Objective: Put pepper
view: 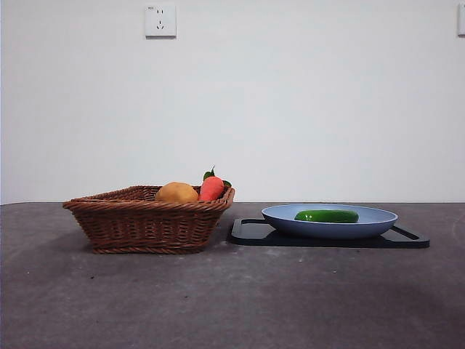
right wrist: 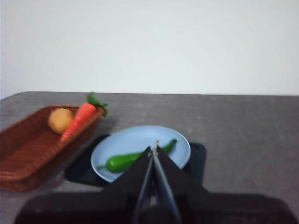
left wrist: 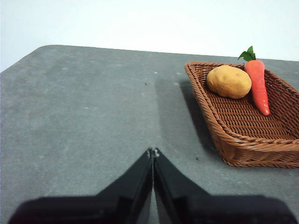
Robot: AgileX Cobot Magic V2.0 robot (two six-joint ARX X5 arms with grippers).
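The glossy dark green pepper (view: 327, 216) lies in a light blue plate (view: 378, 222) at the right of the front view. It also shows in the right wrist view (right wrist: 124, 161), lying on the plate (right wrist: 131, 140). My right gripper (right wrist: 153, 149) is shut and empty, held above and short of the plate. My left gripper (left wrist: 153, 152) is shut and empty above bare table, to the side of the wicker basket (left wrist: 219, 126). Neither arm shows in the front view.
The plate sits on a black tray (view: 251, 231). The brown wicker basket (view: 138, 222) at the left holds a tan potato (view: 176, 193) and an orange carrot (view: 211, 187). A wall with a socket (view: 160, 21) stands behind the grey table (view: 232, 305).
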